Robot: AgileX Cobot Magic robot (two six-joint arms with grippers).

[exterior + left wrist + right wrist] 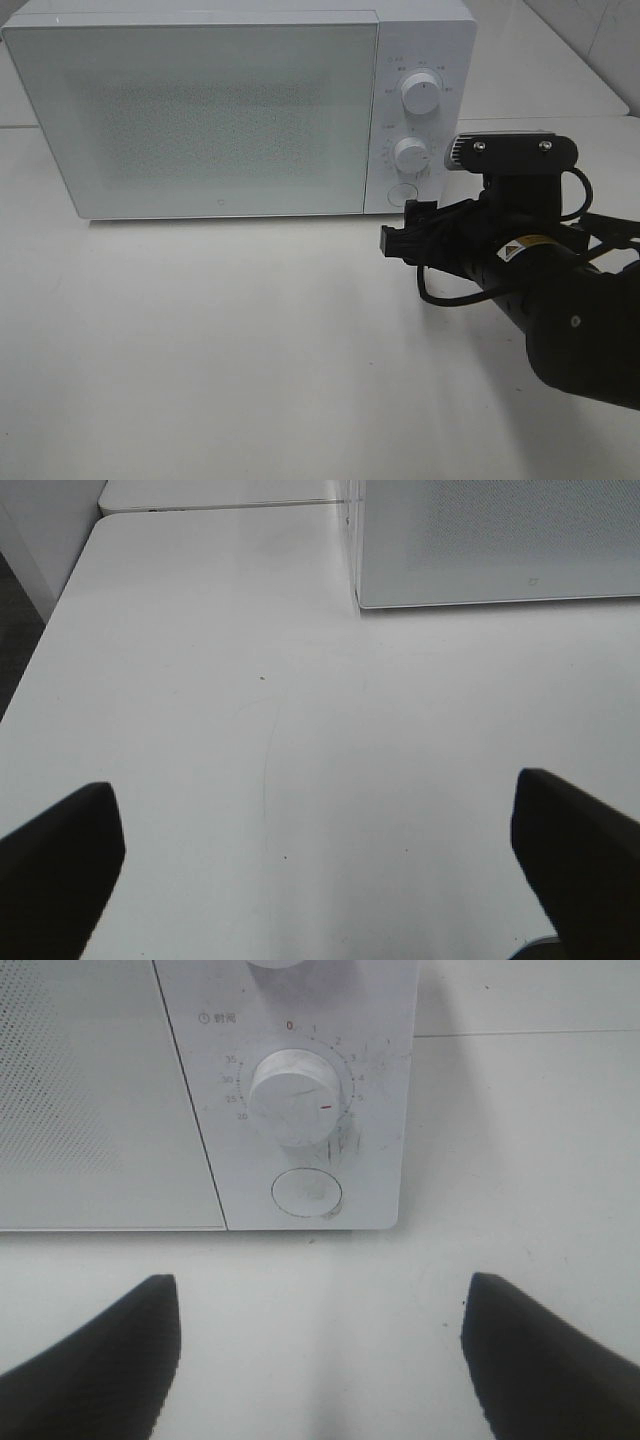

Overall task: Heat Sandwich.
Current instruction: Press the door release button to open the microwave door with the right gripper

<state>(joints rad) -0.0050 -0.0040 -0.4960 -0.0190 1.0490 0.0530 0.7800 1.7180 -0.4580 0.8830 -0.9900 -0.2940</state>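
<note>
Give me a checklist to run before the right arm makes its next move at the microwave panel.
1. Microwave door shut: ok.
2. Right gripper open and empty: ok.
3. Right gripper faces the timer knob and round button, touching neither: ok.
4. Timer set: red mark points off 0, ok; exact figure cannot tell.
5. Left gripper open and empty over bare table, clear of the door: ok.
6. Sandwich loaded behind the door: cannot tell; it shows in no view and the door hides the inside.
</note>
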